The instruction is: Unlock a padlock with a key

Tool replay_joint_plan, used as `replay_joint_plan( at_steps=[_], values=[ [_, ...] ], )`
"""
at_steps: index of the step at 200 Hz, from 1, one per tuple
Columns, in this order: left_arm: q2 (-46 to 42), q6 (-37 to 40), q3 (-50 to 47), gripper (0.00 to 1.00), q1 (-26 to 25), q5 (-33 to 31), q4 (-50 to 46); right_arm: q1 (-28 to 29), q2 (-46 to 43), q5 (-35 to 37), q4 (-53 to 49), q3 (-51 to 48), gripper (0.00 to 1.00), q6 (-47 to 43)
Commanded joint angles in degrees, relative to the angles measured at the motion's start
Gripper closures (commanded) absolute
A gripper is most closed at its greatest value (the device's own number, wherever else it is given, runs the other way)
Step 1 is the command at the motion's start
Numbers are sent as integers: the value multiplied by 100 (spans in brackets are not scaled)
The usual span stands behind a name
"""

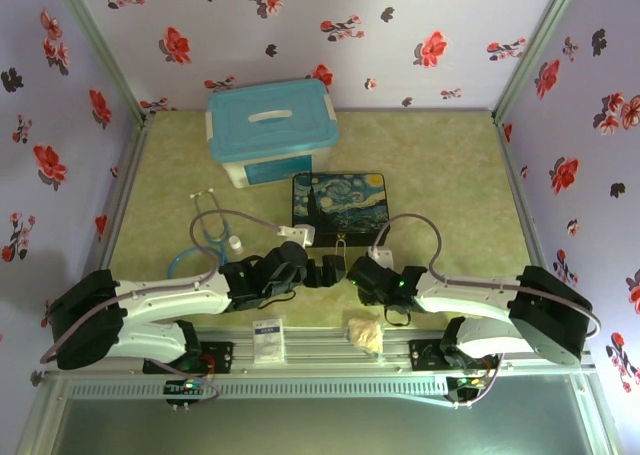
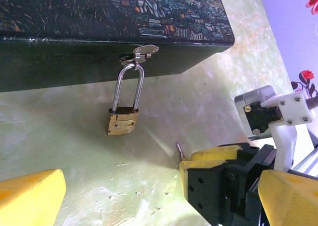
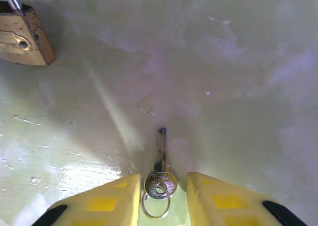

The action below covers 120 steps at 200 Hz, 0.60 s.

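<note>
Arms, two: both stretched low over the tabletop (image 1: 450, 175), tips facing each other. Left tool (image 2: 161, 188) spread wide, empty. Right tool (image 3: 163, 180) straddles the key (image 3: 160, 154), one; whether it pinches, I cannot tell. Padlock (image 2: 122, 121), one, shackled to the starry tin box (image 2: 89, 57).

padlock (image 2: 122, 121) scuffed brass, shackle (image 2: 118, 89) shiny steel | key (image 3: 160, 171) dull grey metal | table (image 3: 238, 62) glossy, mottled | my fingers (image 3: 107, 203) matt yellow plastic
</note>
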Motion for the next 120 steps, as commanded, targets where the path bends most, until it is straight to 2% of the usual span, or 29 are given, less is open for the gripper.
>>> replay_joint_plan(
  at_steps=[1,37,52,65,85,120],
  values=[
    [31,-112,32,0,-47,-140,176,63,106,29,-159,-171,73,221],
    [57,-94,72,0,-56,-139,125,68,0,-92,-93,-194,79,220],
    [65,-103,66,0,-53,-156,165,62,-17,-214,-33,-232,87,260],
    [107,-122,30,0,-54,-180,253,62,-59,-212,5,-305,89,264],
    [213,-162,21,0,-53,-184,354,39,-206,-94,-99,-365,100,256],
    [435,-164,94,0,-46,-187,450,-95,-535,-324,-70,-472,100,8]
  ],
)
